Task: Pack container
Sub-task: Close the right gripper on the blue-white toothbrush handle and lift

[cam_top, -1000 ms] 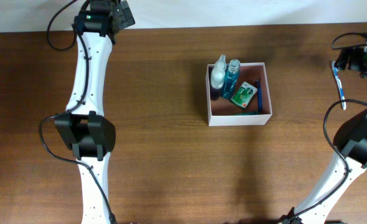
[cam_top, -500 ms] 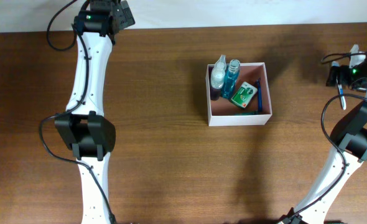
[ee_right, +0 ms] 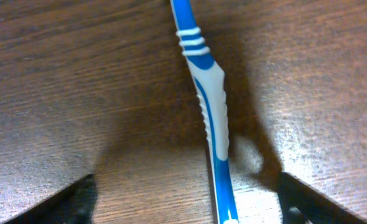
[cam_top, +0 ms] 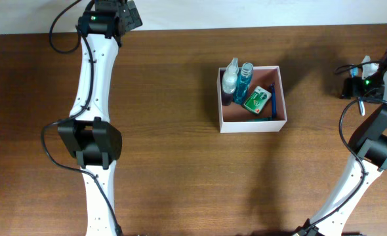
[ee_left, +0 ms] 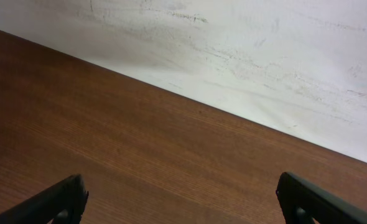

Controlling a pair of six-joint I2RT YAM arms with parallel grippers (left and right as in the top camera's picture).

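We hold our right hand (ee_right: 190,200) spread astride the blue-and-white plastic toothbrush (ee_right: 211,118), at the far right, to pinch it for the shallow white-walled container (cam_top: 252,125)

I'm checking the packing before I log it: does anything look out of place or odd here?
One thing: a blue-and-white toothbrush lies flat on the table, well right of the container, not packed with the bottles and soap box inside. The right pincer straddles it, open, not gripping. Nothing looks spilled or damaged.
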